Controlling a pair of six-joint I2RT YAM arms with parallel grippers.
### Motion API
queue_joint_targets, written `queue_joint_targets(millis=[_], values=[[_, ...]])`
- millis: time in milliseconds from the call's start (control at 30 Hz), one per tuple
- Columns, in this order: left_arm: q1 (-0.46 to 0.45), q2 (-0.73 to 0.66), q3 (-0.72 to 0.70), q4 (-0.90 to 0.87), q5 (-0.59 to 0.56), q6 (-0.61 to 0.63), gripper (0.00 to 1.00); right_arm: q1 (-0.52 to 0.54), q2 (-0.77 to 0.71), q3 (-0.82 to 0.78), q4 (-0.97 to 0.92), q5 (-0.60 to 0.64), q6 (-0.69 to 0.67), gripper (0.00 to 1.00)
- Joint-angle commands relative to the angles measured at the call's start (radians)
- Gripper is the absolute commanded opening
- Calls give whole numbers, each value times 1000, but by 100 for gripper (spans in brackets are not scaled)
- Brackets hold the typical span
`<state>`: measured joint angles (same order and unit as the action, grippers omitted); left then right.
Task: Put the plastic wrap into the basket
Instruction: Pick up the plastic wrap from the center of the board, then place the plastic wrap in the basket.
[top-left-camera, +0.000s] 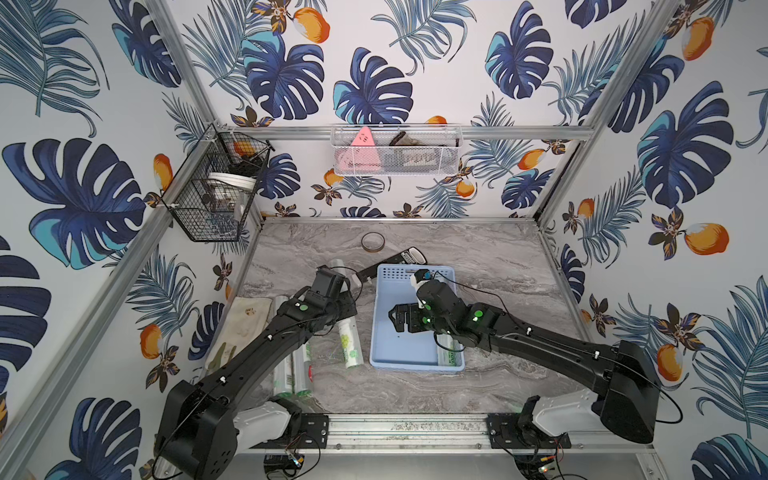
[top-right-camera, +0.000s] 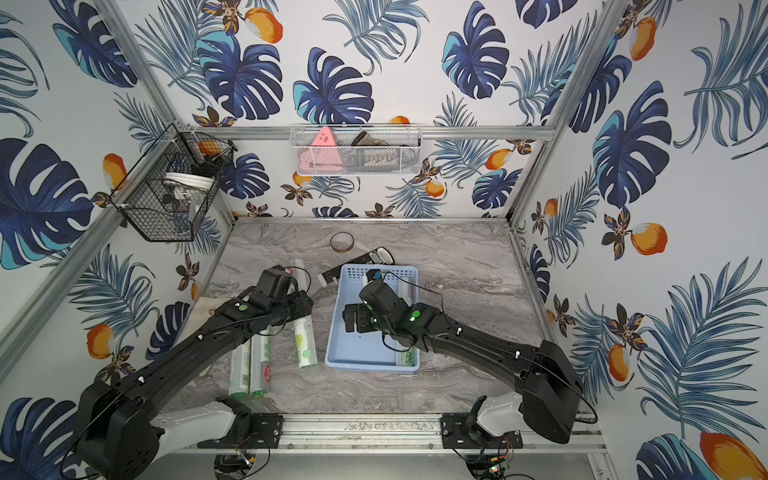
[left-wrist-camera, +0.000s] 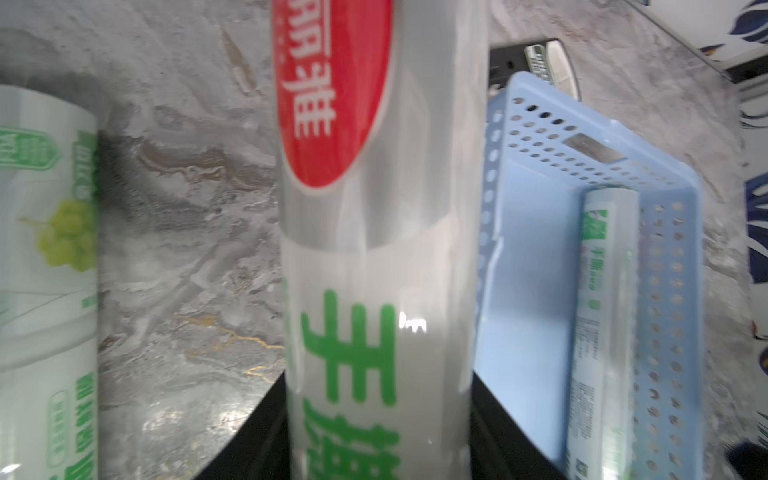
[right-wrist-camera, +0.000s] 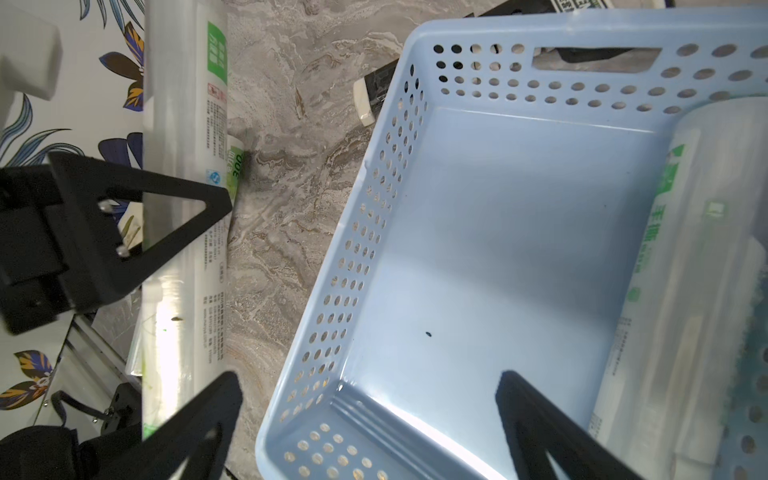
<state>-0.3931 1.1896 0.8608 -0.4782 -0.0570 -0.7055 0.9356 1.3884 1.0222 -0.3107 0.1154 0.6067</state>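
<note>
The left claw (left-wrist-camera: 378, 419) is clamped tight on one plastic wrap roll (left-wrist-camera: 374, 249), just beside the basket (left-wrist-camera: 519, 291). The roll's label bears a red mark with white Chinese characters, and green characters below it. The right claw (right-wrist-camera: 370, 411) stands fully spread and empty above the basket. Another roll (top-left-camera: 449, 353) lies inside along a side wall. Two bench rolls (top-left-camera: 293, 374) lie together on the bench (top-left-camera: 498, 270), and one reads "300".
</note>
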Motion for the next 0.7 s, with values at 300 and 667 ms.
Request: queue_joint_targets(millis=[300,667], values=[[-218,104,154,74,-17,-6,32,-133,-109,-79,47,-115,59,100],[-315,276,248,166,12,-33,31,-205,-210,-156,31,-135,76,100]])
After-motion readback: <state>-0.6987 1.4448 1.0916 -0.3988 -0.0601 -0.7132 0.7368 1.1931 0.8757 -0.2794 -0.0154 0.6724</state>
